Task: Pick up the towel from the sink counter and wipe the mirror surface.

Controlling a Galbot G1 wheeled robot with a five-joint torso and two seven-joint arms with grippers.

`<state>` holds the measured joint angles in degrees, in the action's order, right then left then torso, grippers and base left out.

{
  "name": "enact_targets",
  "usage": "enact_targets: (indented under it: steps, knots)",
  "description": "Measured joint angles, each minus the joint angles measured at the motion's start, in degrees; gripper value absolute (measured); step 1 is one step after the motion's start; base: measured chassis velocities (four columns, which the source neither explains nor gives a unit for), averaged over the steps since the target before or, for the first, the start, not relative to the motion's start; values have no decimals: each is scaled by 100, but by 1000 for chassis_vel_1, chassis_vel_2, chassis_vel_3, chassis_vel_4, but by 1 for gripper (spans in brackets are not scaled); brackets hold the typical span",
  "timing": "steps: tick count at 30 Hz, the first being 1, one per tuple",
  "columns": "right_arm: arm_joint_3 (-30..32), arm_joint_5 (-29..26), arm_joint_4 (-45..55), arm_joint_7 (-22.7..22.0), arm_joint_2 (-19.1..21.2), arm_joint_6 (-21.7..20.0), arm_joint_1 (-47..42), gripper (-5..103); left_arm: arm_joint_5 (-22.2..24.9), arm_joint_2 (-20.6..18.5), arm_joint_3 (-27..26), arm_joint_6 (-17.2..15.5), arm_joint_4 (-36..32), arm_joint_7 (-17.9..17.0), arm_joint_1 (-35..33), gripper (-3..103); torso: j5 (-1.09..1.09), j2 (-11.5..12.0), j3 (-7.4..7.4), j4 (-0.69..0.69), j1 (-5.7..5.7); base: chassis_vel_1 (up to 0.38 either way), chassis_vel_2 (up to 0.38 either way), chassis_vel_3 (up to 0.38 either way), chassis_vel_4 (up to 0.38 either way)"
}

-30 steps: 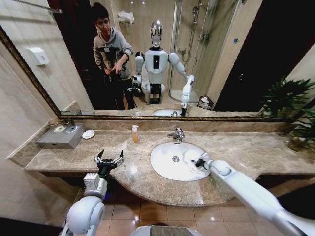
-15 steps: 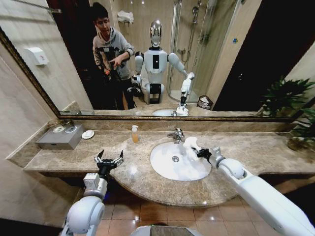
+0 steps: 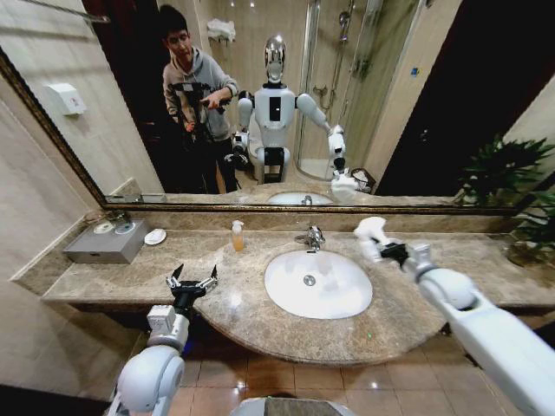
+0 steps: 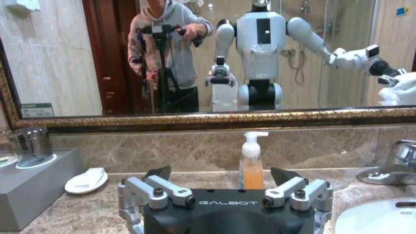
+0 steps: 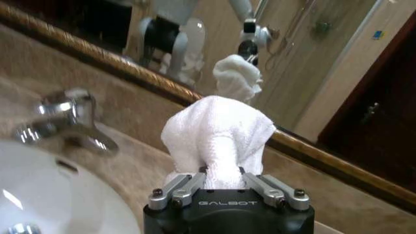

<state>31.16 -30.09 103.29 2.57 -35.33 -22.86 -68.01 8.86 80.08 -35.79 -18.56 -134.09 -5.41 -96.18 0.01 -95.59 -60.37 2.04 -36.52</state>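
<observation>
Fingers: right gripper (image 5: 224,183) clenched on the lower end of the towel (image 5: 219,139); left gripper (image 4: 221,183) spread wide, holding nothing.
Mirror: the mirror (image 3: 416,113) runs the full width of the wall behind the counter, its dark frame sitting along the backsplash; the glass lies straight ahead of the raised cloth, beyond the back edge of the counter.
Sink counter: the sink counter (image 3: 121,277) carries the white basin (image 3: 317,283) at its bulging front, the chrome tap (image 3: 313,237) at the basin's far rim and a soap bottle (image 3: 238,236) toward the back edge, left of the tap.
Right arm: reaches in from the counter's right front, wrist held above the marble just right of the basin, between tap and right end.
Left arm: waits low at the counter's left front edge, well apart from the cloth, so the right arm is clearly the nearer one.
Towel: off the counter, bunched and standing up out of the jaws, its long axis pointing away from the wrist toward the mirror; not touching the glass.
Key relation: cloth leads and the gripper follows behind it, so a push forward over the back edge should, by the look of it, bring the towel to the glass first.
Step judged: pick-up done, wiping done too, towel on its way to be set down.
</observation>
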Motion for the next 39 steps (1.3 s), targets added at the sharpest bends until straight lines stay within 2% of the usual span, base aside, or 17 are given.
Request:
enact_targets:
  steps: [1, 5, 8, 12, 14, 24, 30, 31, 35, 39]
  knots:
    - [229, 114, 1, 173, 100, -80, -250, 13, 0, 0, 0, 0, 0, 0, 0, 100, -2, 0, 0, 1, 0, 0, 0, 0, 0]
    - [338, 348, -140, 274, 165, -98, -507, 13, 0, 0, 0, 0, 0, 0, 0, 100, -1, 0, 0, 1, 0, 0, 0, 0, 0]
    - [253, 496, -351, 250, 97, -55, -488, 13, 0, 0, 0, 0, 0, 0, 0, 100, -4, 0, 0, 1, 0, 0, 0, 0, 0]
    - [-73, 662, -926, 68, -168, 80, -206, 13, 0, 0, 0, 0, 0, 0, 1, 100, 4, 0, -1, 3, 0, 0, 0, 0, 0]
    - [-186, 708, -1169, 64, -253, 127, -78, 13, 0, 0, 0, 0, 0, 0, 0, 100, -2, 0, -1, 4, 0, 0, 0, 0, 0]
    - [-613, 150, -1617, -283, -601, 35, 135, 13, 0, 0, 0, 0, 0, 0, 0, 100, -4, 0, 0, 0, 0, 0, 0, 0, 0]
    - [-802, 54, -1741, -462, -795, 82, 289, 13, 0, 0, 0, 0, 0, 0, 0, 100, -7, -1, 1, -1, 1, 0, 0, 0, 0]
    - [-799, -4, -1755, -532, -811, 133, 286, 10, 0, 0, 0, 0, 0, 0, 0, 100, 0, -1, 1, 1, 1, 0, 0, 0, 0]
    - [-594, -141, -1635, -571, -786, 142, 103, 10, 0, 0, 0, 0, 0, 0, 0, 100, 4, 0, -1, 6, 0, 0, 0, 0, 0]
    - [-371, -248, -1523, -580, -772, 196, -87, 10, 0, 0, 0, 0, 0, 0, 0, 100, 2, 0, -1, 1, 0, 0, 0, 0, 0]
